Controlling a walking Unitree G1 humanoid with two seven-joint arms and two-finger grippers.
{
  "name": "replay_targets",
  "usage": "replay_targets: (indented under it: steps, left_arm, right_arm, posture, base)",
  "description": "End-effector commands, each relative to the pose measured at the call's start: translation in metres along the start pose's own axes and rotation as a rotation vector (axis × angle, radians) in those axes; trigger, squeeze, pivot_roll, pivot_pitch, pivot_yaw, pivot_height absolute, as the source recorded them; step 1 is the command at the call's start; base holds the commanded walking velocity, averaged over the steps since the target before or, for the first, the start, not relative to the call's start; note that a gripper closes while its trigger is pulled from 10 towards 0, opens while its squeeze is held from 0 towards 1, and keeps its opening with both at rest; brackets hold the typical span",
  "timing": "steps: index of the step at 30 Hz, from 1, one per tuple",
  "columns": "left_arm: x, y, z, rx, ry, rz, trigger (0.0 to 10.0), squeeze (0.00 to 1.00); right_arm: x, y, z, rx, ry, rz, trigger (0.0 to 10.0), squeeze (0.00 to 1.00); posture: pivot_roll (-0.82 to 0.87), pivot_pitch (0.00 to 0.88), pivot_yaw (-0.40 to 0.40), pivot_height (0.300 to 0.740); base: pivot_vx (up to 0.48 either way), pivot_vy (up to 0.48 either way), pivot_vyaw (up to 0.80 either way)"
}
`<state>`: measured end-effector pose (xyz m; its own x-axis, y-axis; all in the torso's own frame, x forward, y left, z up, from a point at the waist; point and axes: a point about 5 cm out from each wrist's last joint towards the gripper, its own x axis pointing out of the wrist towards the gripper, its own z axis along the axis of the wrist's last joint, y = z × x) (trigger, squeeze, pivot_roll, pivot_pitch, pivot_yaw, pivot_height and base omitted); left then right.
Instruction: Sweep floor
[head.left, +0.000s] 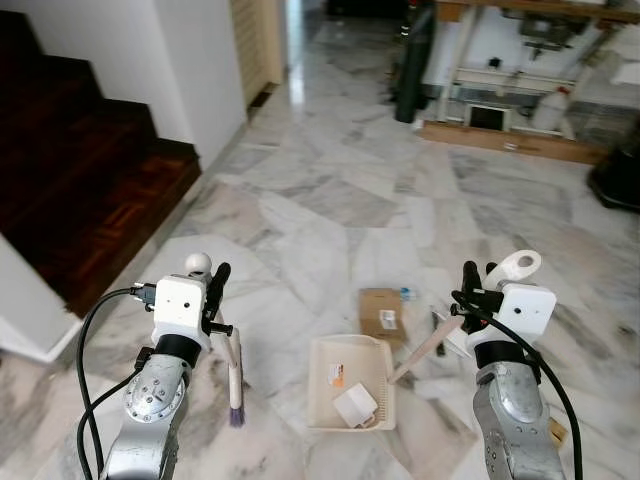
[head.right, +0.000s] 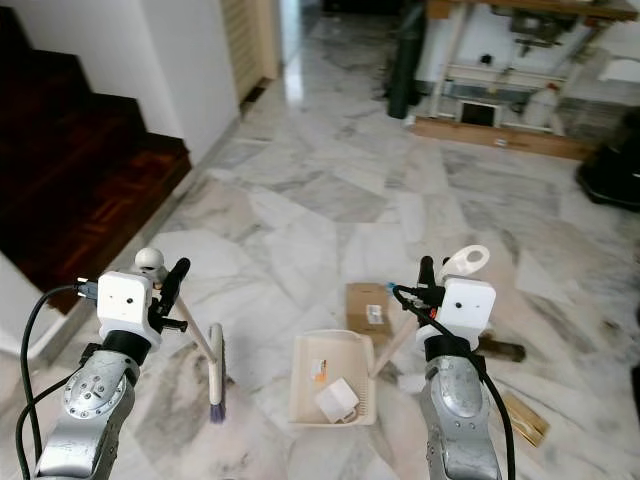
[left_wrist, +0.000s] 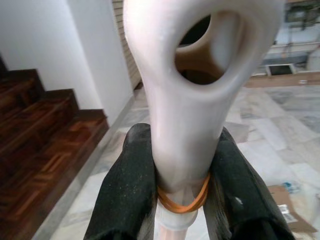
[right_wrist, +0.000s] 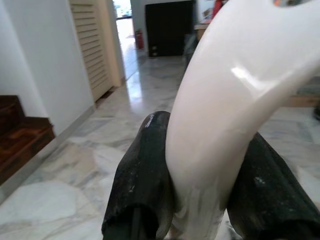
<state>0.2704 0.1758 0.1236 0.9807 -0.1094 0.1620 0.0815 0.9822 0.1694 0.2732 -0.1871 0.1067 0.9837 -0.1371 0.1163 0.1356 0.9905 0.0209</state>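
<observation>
Both pincers clamped on handles: left pincer (head.left: 215, 290) grips the brush (head.left: 234, 375), right pincer (head.left: 472, 285) grips the dustpan (head.left: 350, 382). Dustpan lies on the floor, below-left of my right pincer, mouth pointing left, handle slanting up. Risk: tilting it spills the scraps (head.left: 355, 405). Cardboard box (head.left: 381, 312) just beyond.

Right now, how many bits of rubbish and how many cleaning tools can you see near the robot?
Cleaning tools: 2, the brush in the left gripper and the dustpan held by the right gripper.
Rubbish in the dustpan: 2, a white piece and a small orange-marked scrap.
Rubbish on the floor: at least 4, a brown cardboard piece, a blue-and-white scrap, a dark piece and a golden-brown packet.
Total: at least 8.
</observation>
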Motion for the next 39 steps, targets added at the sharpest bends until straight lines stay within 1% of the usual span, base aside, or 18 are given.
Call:
replay_targets:
  steps: [1,11,22,27,39]
  left_arm:
    - [0.0043,-0.0014,0.0127,0.011,-0.055,-0.013,10.0,0.00]
    - [0.0012,-0.0039,0.0106,0.003,-0.041,-0.017,10.0,0.00]
    - [0.0007,-0.0069,0.0095,-0.005,-0.026,-0.015,10.0,0.00]
    - [-0.0006,-0.0065,0.0105,-0.008,-0.023,-0.011,10.0,0.00]
    - [-0.0019,-0.0039,0.0110,-0.006,-0.015,-0.005,10.0,0.00]
  right_arm:
    - [0.0040,0.0010,0.0131,0.007,-0.053,0.001,10.0,0.00]
    - [0.0012,0.0030,0.0113,0.012,-0.039,0.023,10.0,0.00]
    - [0.0018,0.0018,0.0129,0.005,-0.031,0.031,10.0,0.00]
    - [0.0018,0.0035,0.0138,0.009,-0.033,0.038,10.0,0.00]
    - [0.0025,0.0050,0.0150,0.016,-0.031,0.044,10.0,0.00]
  posture:
    - [0.06,0.015,0.012,0.740]
    - [0.06,0.025,0.006,0.740]
    - [0.06,0.072,-0.004,0.740]
    - [0.06,0.091,-0.003,0.740]
    - [0.06,0.106,0.001,0.740]
  base:
    - [0.000,0.000,0.79]
    - [0.000,0.000,0.79]
    - [0.000,0.000,0.79]
    - [0.000,0.000,0.79]
    - [0.000,0.000,0.79]
